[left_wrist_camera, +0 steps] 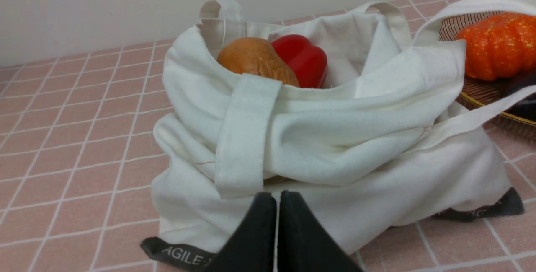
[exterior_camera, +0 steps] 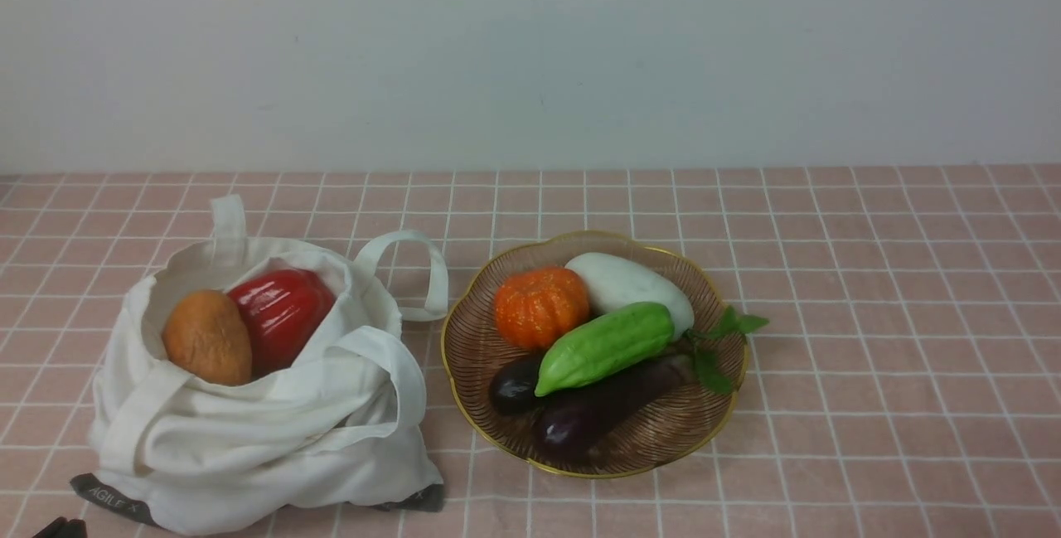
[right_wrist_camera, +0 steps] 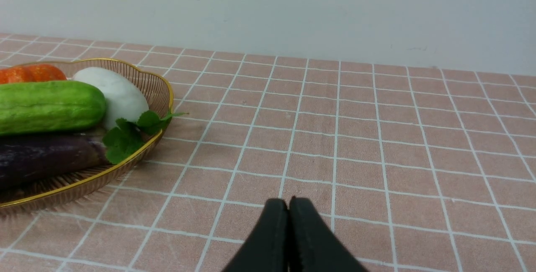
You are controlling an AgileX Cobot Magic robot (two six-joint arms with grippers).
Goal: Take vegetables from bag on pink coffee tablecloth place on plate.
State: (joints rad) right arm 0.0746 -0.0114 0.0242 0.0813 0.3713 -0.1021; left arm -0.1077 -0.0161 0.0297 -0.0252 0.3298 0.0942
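The white cloth bag (exterior_camera: 257,414) stands open on the pink grid tablecloth (exterior_camera: 870,314) at the left. Inside it show a red bell pepper (exterior_camera: 282,310) and an orange-brown potato (exterior_camera: 207,337). The amber plate (exterior_camera: 663,438) beside it holds the light-green gourd (exterior_camera: 605,346) among other vegetables. In the left wrist view my left gripper (left_wrist_camera: 277,198) is shut and empty just in front of the bag (left_wrist_camera: 335,154), with the potato (left_wrist_camera: 255,60) and pepper (left_wrist_camera: 303,58) above. My right gripper (right_wrist_camera: 288,205) is shut and empty over bare cloth, right of the plate (right_wrist_camera: 161,91).
The plate also holds an orange pumpkin (exterior_camera: 540,306), a white gourd (exterior_camera: 626,281), two dark eggplants (exterior_camera: 597,409) and a green leaf sprig (exterior_camera: 721,339). A pale wall runs along the far edge of the cloth. A dark bit of my left arm (exterior_camera: 60,528) shows at the front left corner.
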